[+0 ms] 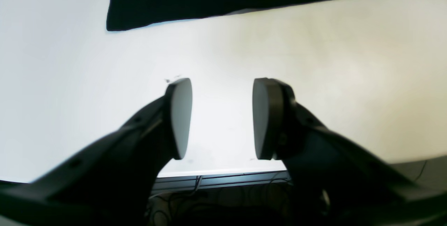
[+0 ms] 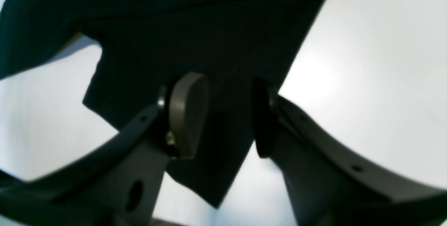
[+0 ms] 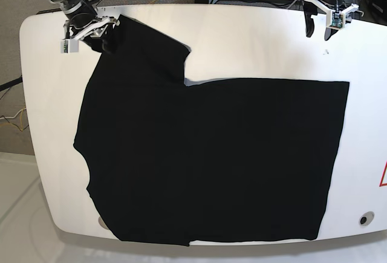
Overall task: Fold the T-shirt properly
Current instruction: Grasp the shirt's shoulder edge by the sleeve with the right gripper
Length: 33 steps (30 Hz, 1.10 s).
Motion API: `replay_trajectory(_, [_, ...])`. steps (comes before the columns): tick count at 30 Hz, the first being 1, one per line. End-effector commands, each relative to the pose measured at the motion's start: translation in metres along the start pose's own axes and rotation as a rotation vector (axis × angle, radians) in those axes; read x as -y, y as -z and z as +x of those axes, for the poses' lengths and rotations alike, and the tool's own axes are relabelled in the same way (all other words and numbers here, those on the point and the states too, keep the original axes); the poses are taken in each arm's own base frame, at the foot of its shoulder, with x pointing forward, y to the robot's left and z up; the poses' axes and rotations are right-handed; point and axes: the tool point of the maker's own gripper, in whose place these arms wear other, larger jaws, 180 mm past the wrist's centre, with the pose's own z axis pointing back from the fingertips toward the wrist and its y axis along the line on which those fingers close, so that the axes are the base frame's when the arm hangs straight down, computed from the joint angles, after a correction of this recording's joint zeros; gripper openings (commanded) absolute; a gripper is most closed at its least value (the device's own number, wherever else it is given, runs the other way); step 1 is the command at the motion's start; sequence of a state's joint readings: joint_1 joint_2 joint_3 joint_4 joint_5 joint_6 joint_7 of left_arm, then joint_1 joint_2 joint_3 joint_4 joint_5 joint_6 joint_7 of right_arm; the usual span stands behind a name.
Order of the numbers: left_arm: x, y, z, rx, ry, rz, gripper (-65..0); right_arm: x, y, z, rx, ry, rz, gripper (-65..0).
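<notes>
Left gripper [image 1: 222, 119]: jaws apart in its wrist view, pale pads facing each other with only bare white table [image 1: 314, 79] between them; nothing held. In the base view it sits at the upper right of the frame, above the table's far edge and well clear of the cloth.

Right gripper [image 2: 223, 114]: jaws apart in its wrist view, with a gap between the pads. Black cloth lies behind and between them, but no pad is seen pressing on it; whether it touches the cloth cannot be told. In the base view this gripper [image 3: 91, 30] is at the upper left of the frame, at the tip of the sleeve.

T-shirt [image 3: 211, 160]: black, spread flat on the table, covering most of the centre of the base view. Its straight hem runs down the right side of the frame. One sleeve [image 3: 145, 48] reaches to the upper left, toward the right gripper. The lower edge comes close to the table's near rim. In the left wrist view only a dark corner of the shirt shows, along the top of the frame, apart from the gripper.

Table: white, rounded corners, with a small round fitting [image 3: 363, 219] at lower right in the base view.
</notes>
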<state>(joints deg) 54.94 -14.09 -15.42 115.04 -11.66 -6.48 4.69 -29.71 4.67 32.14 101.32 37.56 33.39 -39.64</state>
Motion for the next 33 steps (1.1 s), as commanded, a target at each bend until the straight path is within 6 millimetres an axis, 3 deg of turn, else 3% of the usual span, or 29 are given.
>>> replay_trajectory(1, [-0.004,-0.003,0.01,0.039,0.007,0.006,-40.0,0.0,0.0,0.008,0.031,-0.008,0.019,-40.8])
replay_trajectory(9, [-0.013,0.001,0.021,0.068,0.01,0.033,-39.3,0.001,0.008,0.005,0.017,0.016,0.027,-40.4])
replay_trajectory(19, [-0.039,0.014,0.043,0.11,-0.019,0.087,-38.8,0.007,0.015,0.002,0.01,0.049,0.022,-40.2])
replay_trajectory(23, [-0.039,0.018,0.047,0.121,-0.017,0.08,-38.7,0.008,0.017,0.003,0.008,0.052,0.02,-40.1])
replay_trajectory(33, [-0.045,0.025,0.047,0.113,-0.003,0.068,-40.1,0.003,0.025,0.002,-0.018,0.054,0.046,-40.1])
